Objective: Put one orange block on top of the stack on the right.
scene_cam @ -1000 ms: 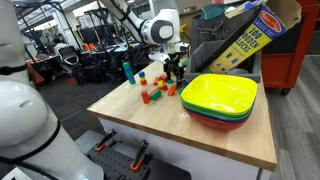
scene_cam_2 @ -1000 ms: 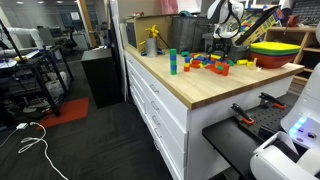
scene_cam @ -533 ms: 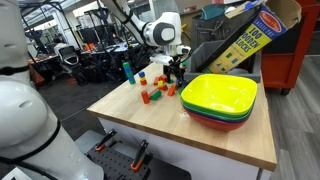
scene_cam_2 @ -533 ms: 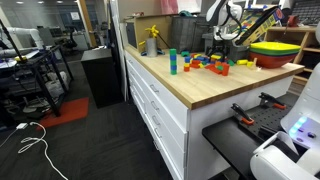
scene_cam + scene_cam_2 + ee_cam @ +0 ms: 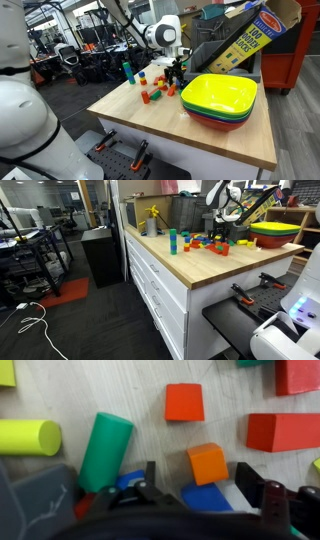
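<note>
Room: I see a workshop with a wooden table [image 5: 200, 138] in front
Bowls: stacked on the right of the table [image 5: 220, 100]
Gripper: I have the gripper [image 5: 176, 75] low over loose blocks, just left of the bowls
Jaws: spread, a finger either side of the orange block [image 5: 207, 463], gaps on both sides
Stack: the stack [image 5: 127, 71] stands upright by the far left edge, well apart from the gripper
</note>
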Motion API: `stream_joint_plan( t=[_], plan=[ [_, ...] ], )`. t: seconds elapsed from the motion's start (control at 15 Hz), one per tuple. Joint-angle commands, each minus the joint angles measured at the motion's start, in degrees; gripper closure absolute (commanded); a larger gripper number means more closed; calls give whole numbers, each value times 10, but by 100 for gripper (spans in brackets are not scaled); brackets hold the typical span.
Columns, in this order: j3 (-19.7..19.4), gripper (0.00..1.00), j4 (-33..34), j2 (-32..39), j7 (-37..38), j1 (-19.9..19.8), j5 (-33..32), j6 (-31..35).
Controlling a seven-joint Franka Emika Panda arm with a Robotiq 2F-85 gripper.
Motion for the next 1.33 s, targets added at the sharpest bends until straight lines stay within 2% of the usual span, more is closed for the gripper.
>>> stream_joint_plan(
  t=[0.0, 0.4, 0.8, 1.27],
  plan=[
    [-1, 49, 9, 2, -23, -8, -17, -17],
    [1, 94, 0, -17, -39, -5, -22, -21],
    [0, 93, -8, -30, -35, -1, -51, -22],
    [4, 93, -11, -58, -31, -1, -45, -38]
  ],
)
